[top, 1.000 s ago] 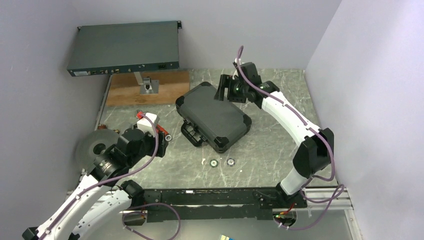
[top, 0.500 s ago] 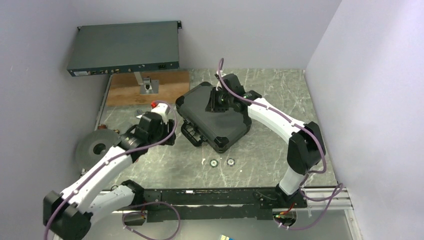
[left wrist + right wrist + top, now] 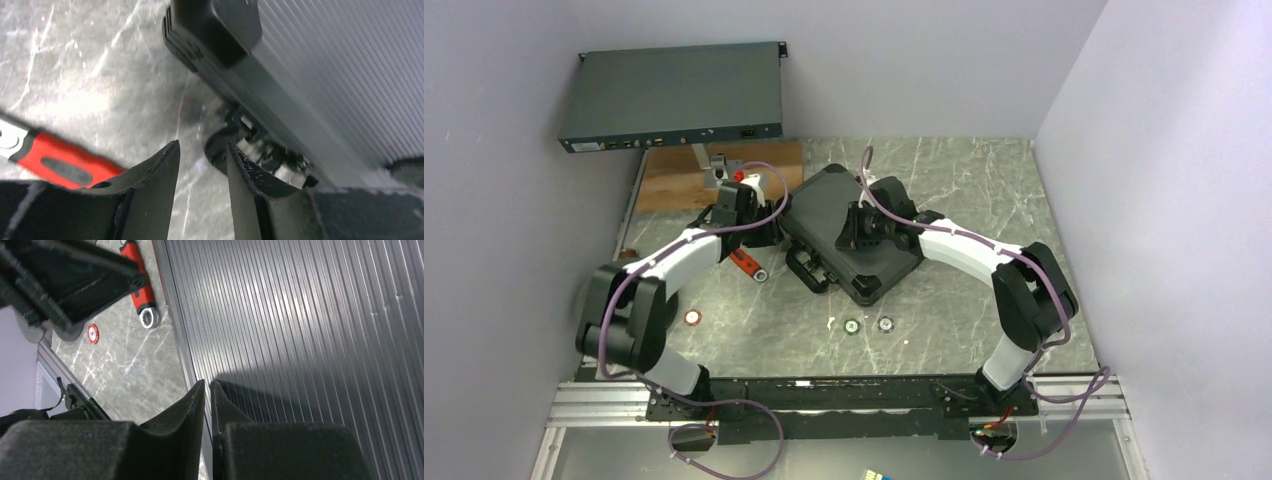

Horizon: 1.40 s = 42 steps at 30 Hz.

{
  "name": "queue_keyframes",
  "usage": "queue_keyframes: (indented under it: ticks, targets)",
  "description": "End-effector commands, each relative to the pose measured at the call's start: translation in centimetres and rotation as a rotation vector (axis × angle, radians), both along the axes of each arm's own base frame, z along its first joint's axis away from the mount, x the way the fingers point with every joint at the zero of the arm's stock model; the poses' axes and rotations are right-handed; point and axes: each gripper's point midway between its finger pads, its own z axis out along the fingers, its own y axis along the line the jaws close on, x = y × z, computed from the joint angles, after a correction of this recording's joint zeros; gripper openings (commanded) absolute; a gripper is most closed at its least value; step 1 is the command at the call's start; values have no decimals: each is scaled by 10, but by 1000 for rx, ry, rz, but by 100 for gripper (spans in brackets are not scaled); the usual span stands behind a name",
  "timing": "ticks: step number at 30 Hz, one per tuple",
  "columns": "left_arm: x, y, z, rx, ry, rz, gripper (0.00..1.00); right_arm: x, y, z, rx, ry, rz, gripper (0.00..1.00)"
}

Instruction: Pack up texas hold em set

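Note:
The black ribbed case (image 3: 879, 262) of the texas hold em set lies closed in the middle of the table, its handle (image 3: 809, 270) towards the front left. My right gripper (image 3: 856, 228) is over the lid (image 3: 300, 315), shut with nothing between its fingers (image 3: 207, 383), tips near the lid's edge. At the case's left side my left gripper (image 3: 762, 222) is open over bare table (image 3: 202, 145). Its right finger (image 3: 250, 172) is next to a latch (image 3: 265, 152) on the case wall (image 3: 310, 75). Two small chips (image 3: 852, 324) (image 3: 885, 323) lie in front of the case. A red chip (image 3: 693, 317) lies further left.
A red-handled wrench (image 3: 749, 265) lies on the table left of the case, just below my left gripper. A flat grey rack box (image 3: 672, 95) hangs over a wooden board (image 3: 674, 185) at the back left. Walls close in left, back and right.
My left arm swung from the front left up to the case's left side, its jaws narrowing. My right gripper came down from above the case onto the lid and shut.

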Motion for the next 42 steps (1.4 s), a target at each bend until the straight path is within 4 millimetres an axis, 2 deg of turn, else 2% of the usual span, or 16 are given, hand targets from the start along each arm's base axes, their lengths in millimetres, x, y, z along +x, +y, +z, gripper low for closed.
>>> queue_keyframes:
  ticks: [1,4,7,10,17,24,30,34,38,42]
  targets:
    - [40,-15,8,-74,-65,8,44,-44,-40,-68,-198,153,22,13]
    - [49,-21,-14,-96,-35,12,42,-46,-47,-68,-217,145,18,13]
    - [47,-28,-30,-144,-22,8,41,-47,-52,-67,-231,140,14,13]
    - [42,-41,-34,-216,-35,-28,40,-47,-57,-64,-238,132,7,13]
    - [15,-75,-38,-276,-35,-136,35,-51,-70,-59,-262,119,5,13]
    - [-25,-105,-41,-281,-33,-203,35,-49,-93,-57,-304,106,-25,13]
    - [-51,-122,-39,-316,-21,-231,35,-45,-115,-51,-319,96,-77,13]
    - [-63,-118,-33,-266,-43,-229,36,-46,-115,-52,-307,105,-80,13]
    - [-68,-99,-29,-155,-69,-188,34,-47,-113,-55,-300,117,-77,13]
    - [-75,-81,-20,-78,-121,-157,42,-46,-113,-55,-301,124,-79,13]
